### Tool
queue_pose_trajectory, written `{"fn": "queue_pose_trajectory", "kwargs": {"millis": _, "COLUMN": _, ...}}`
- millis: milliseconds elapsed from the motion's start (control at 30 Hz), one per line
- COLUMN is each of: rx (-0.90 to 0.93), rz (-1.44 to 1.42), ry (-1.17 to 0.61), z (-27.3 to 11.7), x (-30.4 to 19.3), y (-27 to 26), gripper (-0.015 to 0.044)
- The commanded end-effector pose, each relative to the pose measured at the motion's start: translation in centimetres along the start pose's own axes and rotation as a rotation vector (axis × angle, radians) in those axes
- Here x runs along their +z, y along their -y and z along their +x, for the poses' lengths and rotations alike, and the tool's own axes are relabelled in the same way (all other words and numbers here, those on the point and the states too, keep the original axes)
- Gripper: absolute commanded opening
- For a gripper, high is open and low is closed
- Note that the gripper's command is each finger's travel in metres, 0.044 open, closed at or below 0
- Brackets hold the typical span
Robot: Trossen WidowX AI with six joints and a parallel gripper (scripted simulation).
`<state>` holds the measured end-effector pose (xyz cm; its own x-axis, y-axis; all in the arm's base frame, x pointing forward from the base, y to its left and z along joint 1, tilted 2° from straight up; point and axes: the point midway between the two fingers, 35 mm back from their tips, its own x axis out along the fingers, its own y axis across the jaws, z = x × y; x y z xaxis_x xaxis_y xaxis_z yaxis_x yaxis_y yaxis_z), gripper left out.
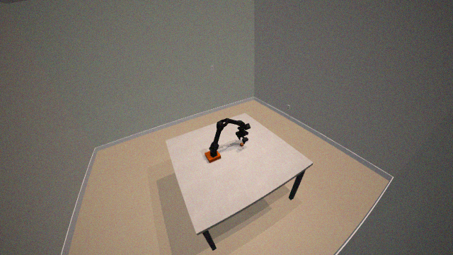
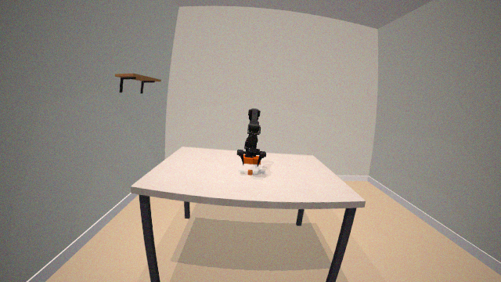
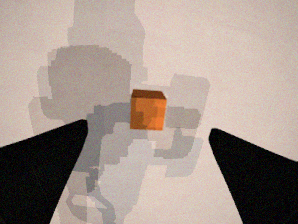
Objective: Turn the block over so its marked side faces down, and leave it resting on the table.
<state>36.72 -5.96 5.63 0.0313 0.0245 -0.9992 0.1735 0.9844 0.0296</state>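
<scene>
The small orange block (image 1: 241,144) (image 2: 250,172) (image 3: 147,114) rests on the white table (image 1: 226,191) (image 2: 196,188) (image 3: 260,60). The wrist view shows its upper face, orange and partly shaded, and a darker orange side along its far edge. No mark shows on either face; the other sides are hidden. My gripper (image 1: 242,140) (image 2: 250,164) (image 3: 151,130) is open and empty, pointing down above the block. In the wrist view the block lies between the two black fingertips from left to right, slightly beyond them.
The arm's orange base (image 1: 212,156) stands on the table, left of the block in the top view. The arm's shadow falls around the block. A wooden shelf (image 2: 137,77) is on the left wall in the exterior view, away from the table.
</scene>
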Motion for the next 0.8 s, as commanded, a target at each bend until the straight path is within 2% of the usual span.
{"fn": "queue_pose_trajectory", "kwargs": {"millis": 0, "rx": 0.006, "rz": -0.003, "ry": -0.002, "z": 1.2, "x": 0.0, "y": -0.1, "gripper": 0.0440}}
{"fn": "queue_pose_trajectory", "kwargs": {"millis": 767, "rx": 0.006, "rz": -0.003, "ry": -0.002, "z": 4.4, "x": -0.1, "y": -0.1, "gripper": 0.0440}}
